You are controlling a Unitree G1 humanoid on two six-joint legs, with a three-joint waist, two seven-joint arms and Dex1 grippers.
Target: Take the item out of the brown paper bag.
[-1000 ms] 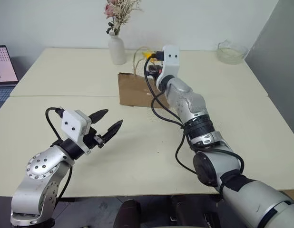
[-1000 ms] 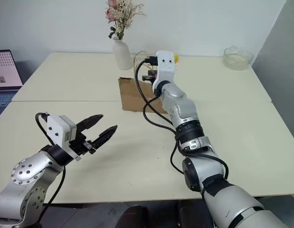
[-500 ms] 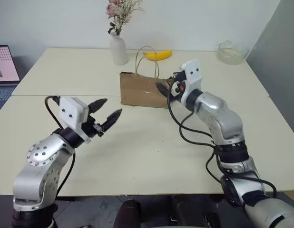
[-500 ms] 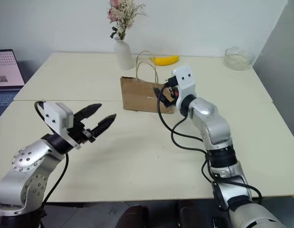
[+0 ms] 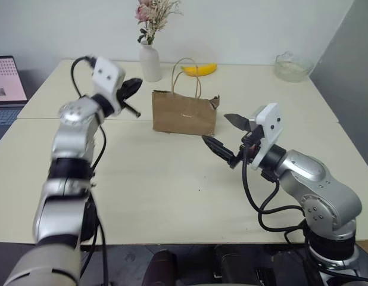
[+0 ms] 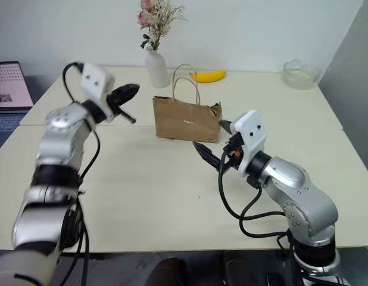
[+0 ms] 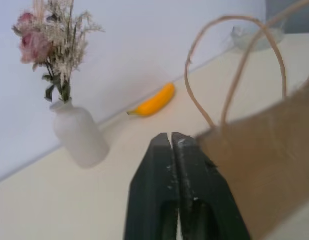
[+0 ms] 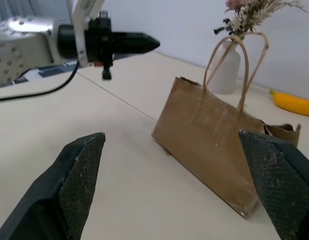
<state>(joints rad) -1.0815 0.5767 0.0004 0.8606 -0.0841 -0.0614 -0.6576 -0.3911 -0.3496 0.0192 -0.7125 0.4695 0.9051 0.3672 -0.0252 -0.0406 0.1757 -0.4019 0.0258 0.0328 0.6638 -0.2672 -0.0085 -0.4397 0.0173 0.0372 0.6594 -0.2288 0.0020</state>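
The brown paper bag (image 5: 184, 113) stands upright on the cream table, and its cord handles (image 5: 185, 74) arch above the ragged top. The item is hidden from me. My left gripper (image 5: 135, 87) hovers shut and empty just left of the bag at about the height of its top edge, pointing toward it. The left wrist view shows the same pair of fingertips (image 7: 172, 137) pressed together beside the bag (image 7: 264, 165). My right gripper (image 5: 215, 128) is in front of the bag's right corner, a short gap away. Its fingers are spread wide open around nothing.
A white vase (image 5: 149, 59) of dried flowers stands behind the bag to the left. A yellow banana (image 5: 199, 69) lies behind the bag. A glass bowl (image 5: 290, 65) sits at the far right corner and a laptop (image 5: 5, 80) at the left edge.
My right arm drew back from over the bag toward me, and its gripper opened wide. My left arm rose and swung forward to the bag's left side, and its fingers closed.
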